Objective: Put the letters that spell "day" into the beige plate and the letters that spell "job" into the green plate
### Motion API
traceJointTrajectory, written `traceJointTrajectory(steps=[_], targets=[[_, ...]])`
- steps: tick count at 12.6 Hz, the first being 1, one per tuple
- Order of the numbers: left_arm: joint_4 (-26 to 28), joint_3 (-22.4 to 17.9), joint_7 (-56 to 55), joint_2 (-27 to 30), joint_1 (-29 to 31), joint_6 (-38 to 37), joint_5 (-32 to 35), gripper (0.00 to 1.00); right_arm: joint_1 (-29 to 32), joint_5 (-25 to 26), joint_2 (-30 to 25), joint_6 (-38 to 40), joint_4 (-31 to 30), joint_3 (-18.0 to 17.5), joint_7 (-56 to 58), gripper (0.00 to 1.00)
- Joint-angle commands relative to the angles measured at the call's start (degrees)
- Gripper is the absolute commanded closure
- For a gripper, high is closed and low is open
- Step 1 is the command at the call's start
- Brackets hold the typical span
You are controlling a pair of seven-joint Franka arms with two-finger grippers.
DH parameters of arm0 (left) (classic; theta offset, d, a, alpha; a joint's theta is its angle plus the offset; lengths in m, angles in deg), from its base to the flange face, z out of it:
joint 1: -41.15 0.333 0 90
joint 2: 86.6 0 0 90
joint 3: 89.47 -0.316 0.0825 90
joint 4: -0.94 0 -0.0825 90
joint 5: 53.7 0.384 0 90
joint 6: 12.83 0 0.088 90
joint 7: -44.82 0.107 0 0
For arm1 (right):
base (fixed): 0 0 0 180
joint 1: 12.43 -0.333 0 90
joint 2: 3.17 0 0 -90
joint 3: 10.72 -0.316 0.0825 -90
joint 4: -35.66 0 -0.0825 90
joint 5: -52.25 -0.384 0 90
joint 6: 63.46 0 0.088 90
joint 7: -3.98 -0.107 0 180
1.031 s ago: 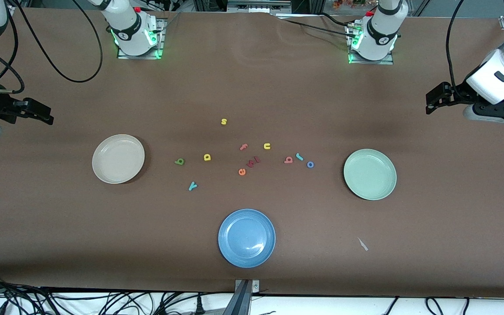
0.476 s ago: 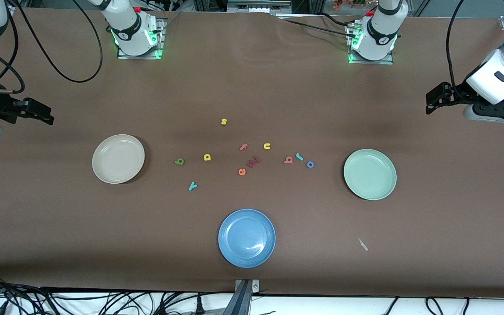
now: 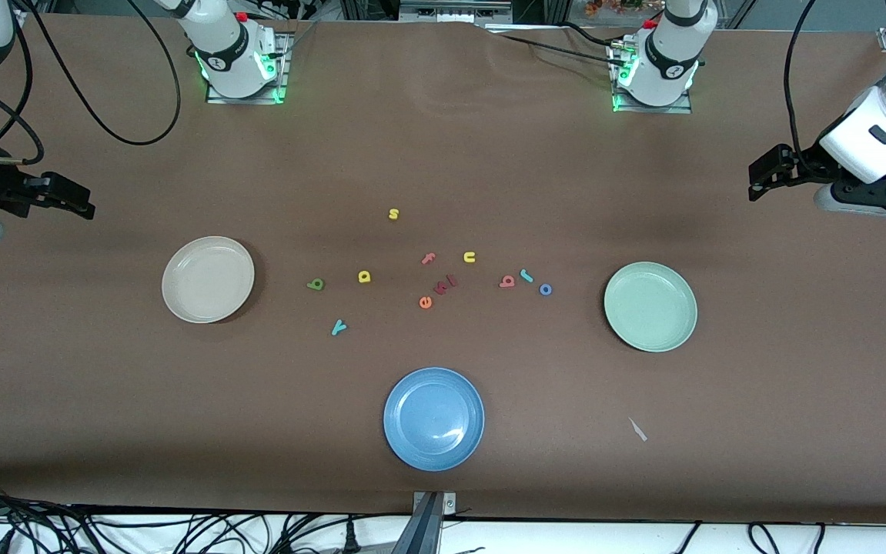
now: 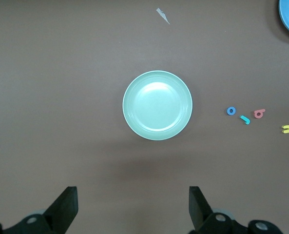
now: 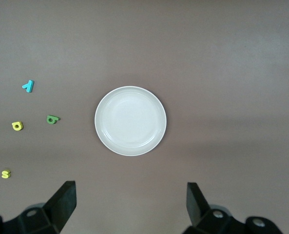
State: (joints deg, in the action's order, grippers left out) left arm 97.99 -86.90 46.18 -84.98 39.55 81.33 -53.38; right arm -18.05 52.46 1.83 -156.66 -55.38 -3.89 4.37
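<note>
Looking across the last second, nothing has changed: both arms wait, so the sorting is not yet begun. The left gripper hangs wide open and empty over the bench near the green plate; the right gripper is the same near the beige plate. From the blue plate, yellow "a", green "d" and teal "y" lie at about eleven o'clock; teal "j", blue "o" and pink "b" lie at one o'clock.
</note>
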Motion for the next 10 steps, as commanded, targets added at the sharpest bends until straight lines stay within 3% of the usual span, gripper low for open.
traceJointTrajectory(steps=[1, 10], targets=[[-1.95, 0.15, 0.31, -0.92, 0.2, -1.35, -1.19, 0.0, 0.17, 0.58, -0.09, 0.13, 0.16, -0.24, 0.66, 0.0], [-1.95, 0.15, 0.31, -0.92, 0.2, -1.26, -1.28, 0.0, 0.17, 0.14, -0.09, 0.22, 0.07, -0.15, 0.48, 0.0]])
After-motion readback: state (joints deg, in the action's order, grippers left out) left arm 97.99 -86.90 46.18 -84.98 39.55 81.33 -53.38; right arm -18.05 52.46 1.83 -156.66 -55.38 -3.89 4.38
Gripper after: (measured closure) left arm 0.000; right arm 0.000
